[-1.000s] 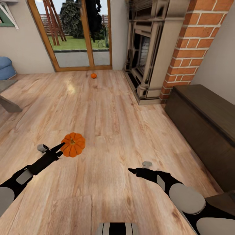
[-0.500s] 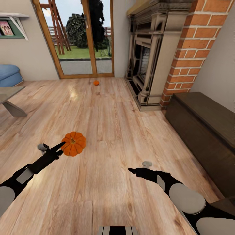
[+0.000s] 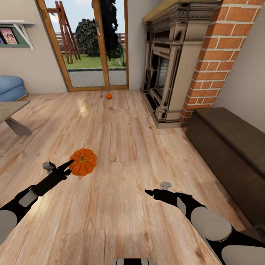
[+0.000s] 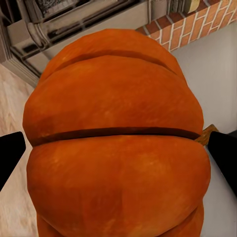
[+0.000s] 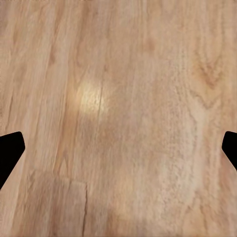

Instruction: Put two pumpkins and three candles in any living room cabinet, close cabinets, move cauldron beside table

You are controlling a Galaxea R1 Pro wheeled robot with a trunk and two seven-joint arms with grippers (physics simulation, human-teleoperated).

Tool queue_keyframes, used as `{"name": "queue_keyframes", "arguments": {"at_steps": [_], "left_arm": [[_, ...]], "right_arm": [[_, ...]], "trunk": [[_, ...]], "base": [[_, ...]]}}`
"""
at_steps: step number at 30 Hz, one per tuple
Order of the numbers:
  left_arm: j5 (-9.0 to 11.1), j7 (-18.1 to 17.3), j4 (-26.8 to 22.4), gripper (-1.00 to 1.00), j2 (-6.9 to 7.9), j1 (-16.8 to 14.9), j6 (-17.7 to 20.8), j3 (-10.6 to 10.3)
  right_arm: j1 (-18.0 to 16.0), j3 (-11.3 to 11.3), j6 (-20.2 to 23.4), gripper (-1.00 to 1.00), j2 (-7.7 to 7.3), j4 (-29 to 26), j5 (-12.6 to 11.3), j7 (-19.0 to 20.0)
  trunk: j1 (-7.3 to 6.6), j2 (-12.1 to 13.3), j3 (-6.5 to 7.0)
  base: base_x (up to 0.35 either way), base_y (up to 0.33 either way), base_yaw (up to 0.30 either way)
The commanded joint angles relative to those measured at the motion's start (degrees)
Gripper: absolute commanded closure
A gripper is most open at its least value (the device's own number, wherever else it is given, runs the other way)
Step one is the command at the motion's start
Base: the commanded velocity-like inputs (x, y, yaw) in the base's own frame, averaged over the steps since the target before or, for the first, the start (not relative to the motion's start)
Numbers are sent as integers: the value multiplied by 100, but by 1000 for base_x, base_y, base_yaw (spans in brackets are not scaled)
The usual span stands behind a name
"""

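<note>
Left claw (image 3: 70, 164): clamped on a pumpkin (image 3: 83, 162), held above the wooden floor (image 3: 121, 206); in the left wrist view the pumpkin (image 4: 116, 143) sits between both fingertips (image 4: 10, 153). Right claw (image 3: 148, 191): spread wide over bare floor (image 5: 128, 113), holding nothing. Cabinet (image 3: 235, 154): long, dark brown, along the right wall, fronts shut. Fireplace (image 3: 173, 66): stone and brick, beyond the cabinet. Second pumpkin (image 3: 109, 96): on the floor, far off, just before the glass door (image 3: 88, 44). Grey surface (image 3: 11, 114): at far left, near a blue seat (image 3: 11, 87).
</note>
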Motion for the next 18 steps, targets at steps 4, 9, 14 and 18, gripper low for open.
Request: {"name": "queue_keyframes", "arguments": {"at_steps": [4,9,14,18], "left_arm": [[-1,2,1,100,0,0,-2,-2],[3,2,1,100,0,4,-2,0],[5,2,5,100,0,5,-2,-2],[2,2,6,100,-11,5,-2,-4]], "right_arm": [[0,0,0,-100,0,0,1,0],[0,2,-3,-100,0,0,1,0],[0,3,-5,-100,0,0,1,0],[0,5,-8,-100,0,0,1,0]], "trunk": [[-88,162,72],[-198,363,162],[-308,563,261],[-396,724,351]], "base": [[0,0,0],[0,0,0],[0,0,0],[0,0,0]]}}
